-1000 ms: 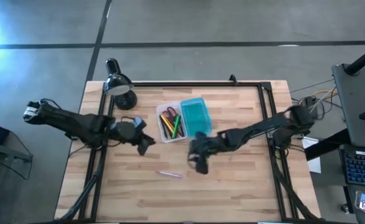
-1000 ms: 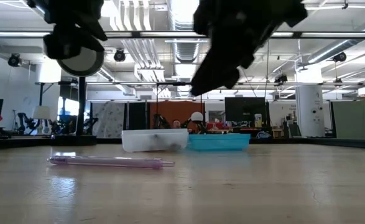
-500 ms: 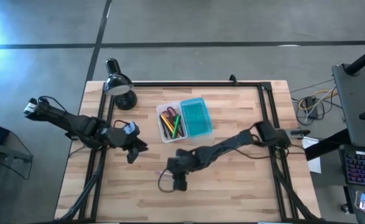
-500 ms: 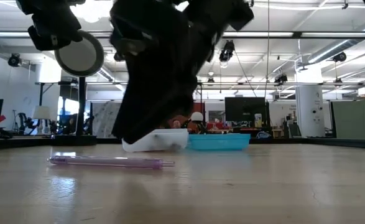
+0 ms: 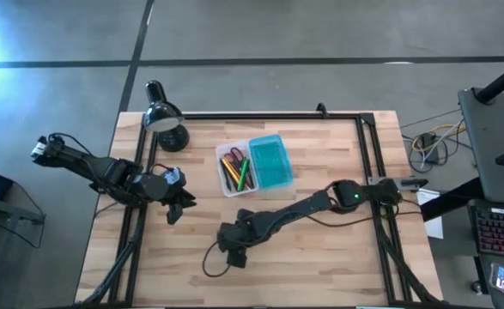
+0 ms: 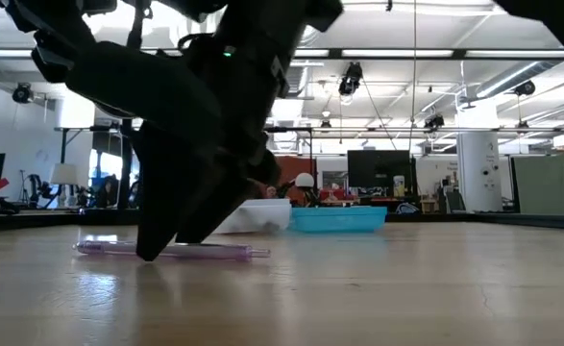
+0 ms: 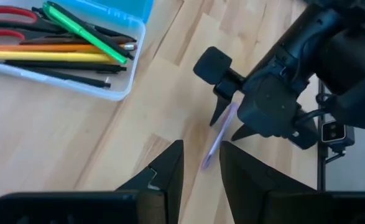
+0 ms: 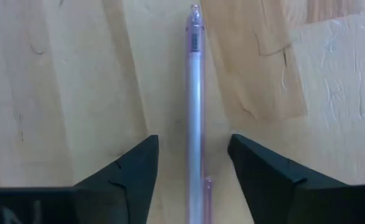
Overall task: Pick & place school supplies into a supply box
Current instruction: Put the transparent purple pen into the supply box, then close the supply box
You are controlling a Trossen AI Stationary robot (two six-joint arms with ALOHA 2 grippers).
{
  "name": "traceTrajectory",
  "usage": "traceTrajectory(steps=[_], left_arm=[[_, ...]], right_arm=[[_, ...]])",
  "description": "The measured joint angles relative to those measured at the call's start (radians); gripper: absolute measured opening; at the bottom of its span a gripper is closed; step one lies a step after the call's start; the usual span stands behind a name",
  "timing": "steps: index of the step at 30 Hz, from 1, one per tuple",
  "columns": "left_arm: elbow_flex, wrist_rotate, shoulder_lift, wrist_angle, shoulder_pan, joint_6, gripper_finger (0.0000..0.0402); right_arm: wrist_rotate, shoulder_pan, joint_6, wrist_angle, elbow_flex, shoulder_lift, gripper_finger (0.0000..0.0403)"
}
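The supply box [image 5: 253, 165] sits open mid-tabletop, its clear tray [image 7: 116, 86] beside the turquoise lid [image 5: 270, 161], and the tray is well stocked: red-handled scissors [image 7: 8, 14], a green marker [image 7: 86, 32], an orange pencil [image 7: 39, 47], a yellow one [image 7: 51, 56] and dark pens [image 7: 58, 74] all lie side by side in it. One item is out on the bare wooden tabletop [image 5: 320, 249], well apart from the box: the pinkish pen [image 8: 194, 118], lying flat. The right pincer [image 8: 194, 165] is low over it with fingers spread, one dark finger [image 8: 129, 171] on each side of the barrel and not touching it. From above the pen is hidden under the right pincer [image 5: 233, 245]; in the low view most of it shows, with just one fingertip crossing in front. The left pincer [image 7: 199, 171] hovers by the tabletop's left edge, fingers slightly parted and holding nothing. The black desk lamp [image 5: 164, 116] stands at the far left corner
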Motion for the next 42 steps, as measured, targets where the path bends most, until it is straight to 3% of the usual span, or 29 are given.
traceTrajectory(steps=[3, 8, 12, 19, 22, 26, 30, 33, 38, 42], left_arm=[[-0.020, 0.000, -0.012, -0.001, -0.001, -0.013, 0.0087], [-0.062, 0.009, -0.043, -0.009, -0.004, -0.030, 0.0087], [-0.098, 0.010, -0.076, -0.025, -0.013, -0.054, 0.0087], [-0.198, 0.003, -0.143, -0.026, -0.028, -0.187, 0.0087], [-0.256, -0.021, -0.159, 0.054, -0.028, -0.248, 0.0087], [-0.335, -0.070, -0.164, 0.293, -0.028, -0.291, 0.0087], [-0.391, -0.171, -0.149, 0.524, -0.027, -0.306, 0.0087], [-0.409, -0.244, -0.137, 0.603, -0.015, -0.309, 0.0087], [-0.387, -0.260, -0.098, 0.620, 0.000, -0.319, 0.0087], [-0.346, -0.265, -0.038, 0.590, 0.008, -0.278, 0.0087]], right_arm=[[-0.047, -0.015, -0.009, -0.082, 0.081, 0.045, 0.0157], [-0.084, -0.044, -0.015, -0.164, 0.140, 0.080, 0.0033], [-0.079, -0.065, 0.021, -0.179, 0.144, 0.050, 0.0021], [0.248, -0.156, 0.120, -0.185, 0.115, -0.123, 0.0016], [0.242, -0.234, 0.195, -0.171, 0.072, -0.269, 0.0015], [0.162, -0.365, 0.242, -0.135, -0.025, -0.317, 0.0024], [-0.107, -0.459, 0.223, -0.052, -0.115, -0.268, 0.0066], [-0.179, -0.485, 0.193, -0.034, -0.149, -0.283, 0.0105], [-0.100, -0.482, -0.023, -0.045, -0.180, -0.286, 0.0161], [0.153, -0.443, -0.238, -0.053, -0.277, -0.498, 0.0186]])
